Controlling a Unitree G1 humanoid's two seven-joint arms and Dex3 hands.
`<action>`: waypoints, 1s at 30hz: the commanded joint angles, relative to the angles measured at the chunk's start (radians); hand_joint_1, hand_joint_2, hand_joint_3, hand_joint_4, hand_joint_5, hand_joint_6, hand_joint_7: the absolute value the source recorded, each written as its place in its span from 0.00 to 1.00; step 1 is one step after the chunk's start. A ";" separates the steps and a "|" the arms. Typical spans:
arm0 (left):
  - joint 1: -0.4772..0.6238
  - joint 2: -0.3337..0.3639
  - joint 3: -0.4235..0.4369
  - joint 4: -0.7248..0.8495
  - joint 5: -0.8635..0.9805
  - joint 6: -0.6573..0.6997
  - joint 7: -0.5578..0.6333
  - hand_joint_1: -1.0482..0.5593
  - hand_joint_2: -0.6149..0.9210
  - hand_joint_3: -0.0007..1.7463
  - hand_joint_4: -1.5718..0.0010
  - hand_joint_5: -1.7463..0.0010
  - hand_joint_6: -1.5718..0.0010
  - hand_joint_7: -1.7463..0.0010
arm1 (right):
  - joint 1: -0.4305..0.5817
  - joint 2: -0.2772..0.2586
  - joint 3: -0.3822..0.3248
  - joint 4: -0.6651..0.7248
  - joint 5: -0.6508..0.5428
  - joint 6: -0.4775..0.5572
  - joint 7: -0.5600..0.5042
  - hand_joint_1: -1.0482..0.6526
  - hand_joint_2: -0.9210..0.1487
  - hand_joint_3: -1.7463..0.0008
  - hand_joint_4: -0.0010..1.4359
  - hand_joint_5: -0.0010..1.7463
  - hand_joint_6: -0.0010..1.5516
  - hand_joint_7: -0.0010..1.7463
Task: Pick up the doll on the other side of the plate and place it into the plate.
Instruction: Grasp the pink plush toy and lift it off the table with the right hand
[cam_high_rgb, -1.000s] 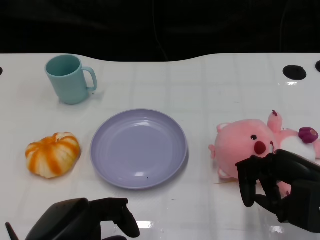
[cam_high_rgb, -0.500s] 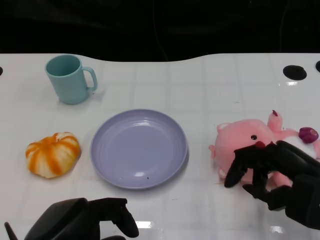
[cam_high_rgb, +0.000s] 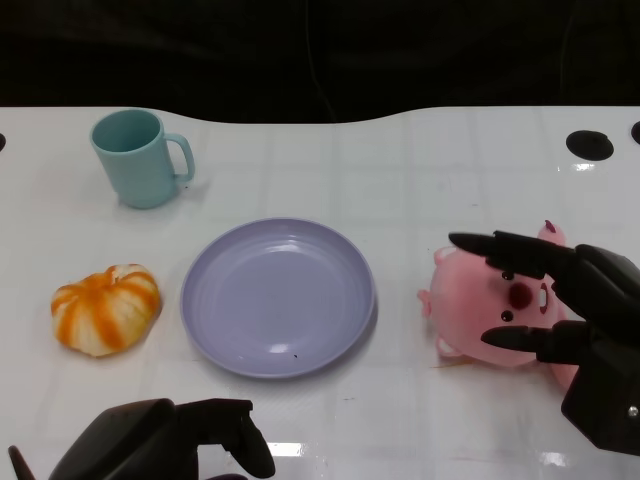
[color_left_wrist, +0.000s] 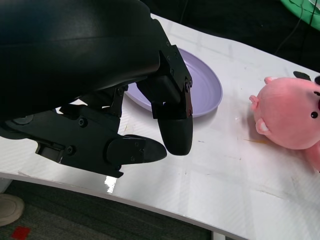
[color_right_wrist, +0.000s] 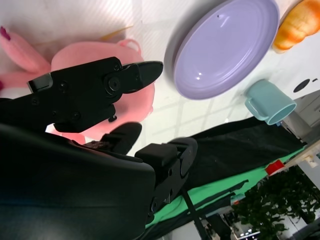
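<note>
Right hand (cam_high_rgb: 560, 300), fingers spread apart, hides much of the pink doll (cam_high_rgb: 480, 305); left hand (cam_high_rgb: 170, 445), fingers curled together, is cut off.

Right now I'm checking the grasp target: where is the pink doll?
In the head view the pink doll lies on the table's right side, just right of the purple plate, with the right robot hand spread open over it.

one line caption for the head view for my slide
Right hand opens over the pink doll beside the empty purple plate.
</note>
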 joint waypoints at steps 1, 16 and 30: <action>0.003 0.014 0.010 0.002 -0.010 -0.008 -0.004 0.48 1.00 0.23 0.61 0.06 0.55 0.43 | -0.011 -0.035 -0.020 -0.011 -0.044 -0.017 -0.031 0.31 0.04 1.00 0.01 0.15 0.11 0.00; -0.002 0.005 -0.002 -0.017 -0.007 0.020 -0.016 0.48 1.00 0.23 0.62 0.07 0.56 0.43 | -0.070 -0.114 0.045 -0.096 -0.293 0.172 0.107 0.19 0.06 1.00 0.00 0.02 0.06 0.01; 0.011 0.010 -0.009 -0.039 0.005 0.025 -0.010 0.47 1.00 0.23 0.60 0.07 0.55 0.43 | -0.232 -0.098 0.156 0.163 -0.371 0.188 0.127 0.15 0.04 1.00 0.01 0.04 0.08 0.01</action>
